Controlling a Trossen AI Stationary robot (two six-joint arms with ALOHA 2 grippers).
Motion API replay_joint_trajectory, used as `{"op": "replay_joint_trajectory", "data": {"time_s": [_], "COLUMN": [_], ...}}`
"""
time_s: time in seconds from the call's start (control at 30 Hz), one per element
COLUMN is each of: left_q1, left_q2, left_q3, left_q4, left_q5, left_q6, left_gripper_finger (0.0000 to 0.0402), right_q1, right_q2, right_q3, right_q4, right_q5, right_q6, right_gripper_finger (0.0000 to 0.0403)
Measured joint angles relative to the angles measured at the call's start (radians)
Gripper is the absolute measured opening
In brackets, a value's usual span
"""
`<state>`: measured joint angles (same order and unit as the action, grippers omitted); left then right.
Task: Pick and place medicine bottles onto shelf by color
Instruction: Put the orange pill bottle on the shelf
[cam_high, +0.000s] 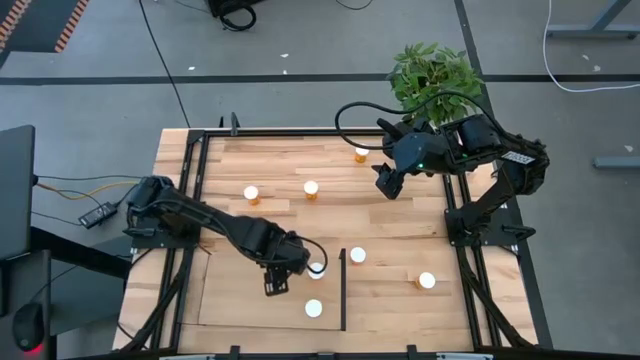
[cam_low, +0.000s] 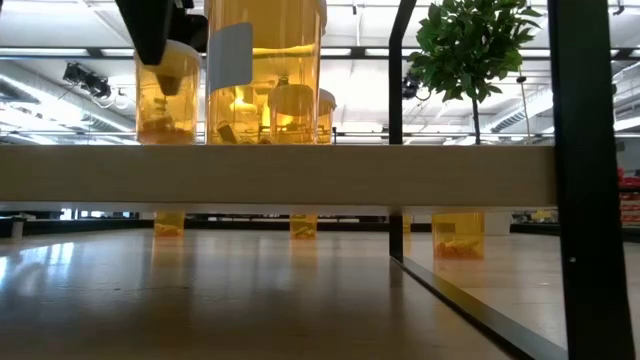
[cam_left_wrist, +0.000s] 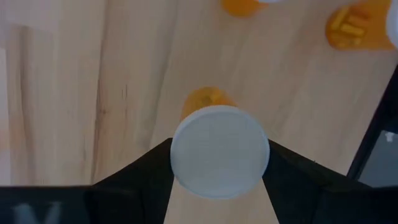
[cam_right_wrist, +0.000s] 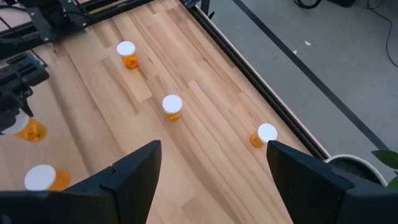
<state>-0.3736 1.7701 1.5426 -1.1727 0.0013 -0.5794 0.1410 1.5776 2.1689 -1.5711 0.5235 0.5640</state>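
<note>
My left gripper (cam_high: 308, 266) is over the pale shelf board (cam_high: 230, 300), beside its black upright strip (cam_high: 343, 290), and is shut on one orange bottle with a white cap (cam_left_wrist: 219, 152). Two other bottles stand on the shelf, near its strip. Two stand right of the strip (cam_high: 357, 256) (cam_high: 427, 281). Three more stand on the far tabletop (cam_high: 251, 194) (cam_high: 311, 188) (cam_high: 361, 154). My right gripper (cam_high: 388, 186) hangs open above the far right of the table, over bare planks (cam_right_wrist: 214, 146), touching nothing. My left gripper has the bottle's top end, at the white cap (cam_left_wrist: 186, 163), pinched between its two fingers (cam_left_wrist: 146, 168), one on each side. The fingers come from above, pointing down. The bottle stays upright (cam_low: 165, 95), its base level with the board; whether it stands on it I cannot tell.
A potted plant (cam_high: 435, 75) stands at the table's far right corner, close behind my right arm. Black frame rails (cam_high: 195, 200) run along the table's left, right and far sides. In the low view a large bottle (cam_low: 265, 70) stands close to the held one.
</note>
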Motion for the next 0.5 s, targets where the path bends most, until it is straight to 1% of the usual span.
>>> {"op": "replay_joint_trajectory", "data": {"time_s": [0.3,0.5], "left_q1": [0.013,0.012], "left_q2": [0.078,0.115], "left_q3": [0.0,0.002], "left_q4": [0.04,0.044], "left_q5": [0.0,0.003], "left_q6": [0.02,0.043], "left_gripper_finger": [0.0219,0.0227], "right_q1": [0.0,0.0], "right_q2": [0.0,0.0], "right_q3": [0.0,0.0], "right_q4": [0.0,0.0], "right_q5": [-0.007,-0.013], "right_q6": [0.001,0.011], "right_gripper_finger": [0.0299,0.0299]}}
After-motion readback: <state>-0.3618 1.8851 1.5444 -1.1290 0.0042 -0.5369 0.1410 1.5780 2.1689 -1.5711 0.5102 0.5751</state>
